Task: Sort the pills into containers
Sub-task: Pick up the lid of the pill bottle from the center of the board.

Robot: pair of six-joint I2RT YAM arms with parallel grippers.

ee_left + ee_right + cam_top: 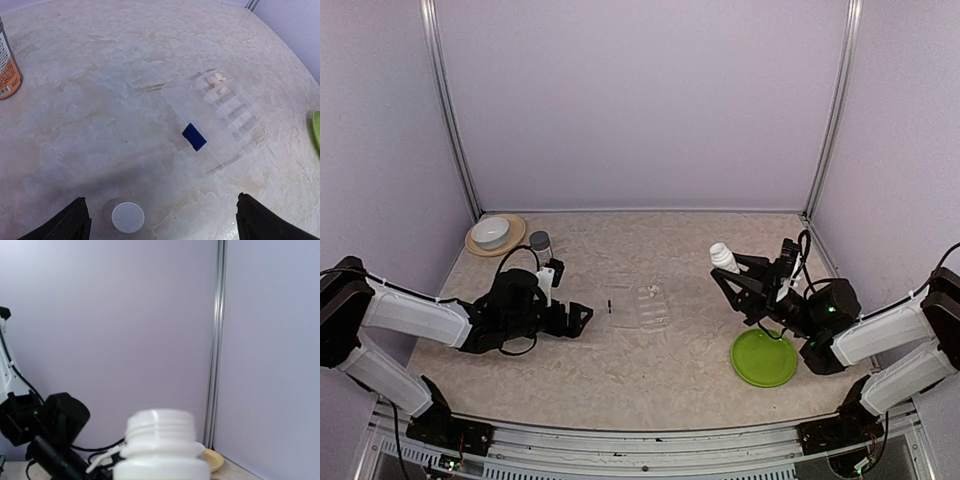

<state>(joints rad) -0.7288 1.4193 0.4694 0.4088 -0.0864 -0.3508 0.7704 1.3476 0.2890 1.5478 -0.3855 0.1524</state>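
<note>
Left fingers (pixel 70 222) spread wide, low over table (pixel 620 380), holding nothing, white cap (pixel 128 217) lying between them. Right fingers (pixel 750 270) clamped on uncapped white bottle (pixel 723 258), raised right of clear box (pixel 642 305); a few pills (pixel 217 80) sit in one end compartment. Risk: I tip too fast, pills spill past box.
</note>
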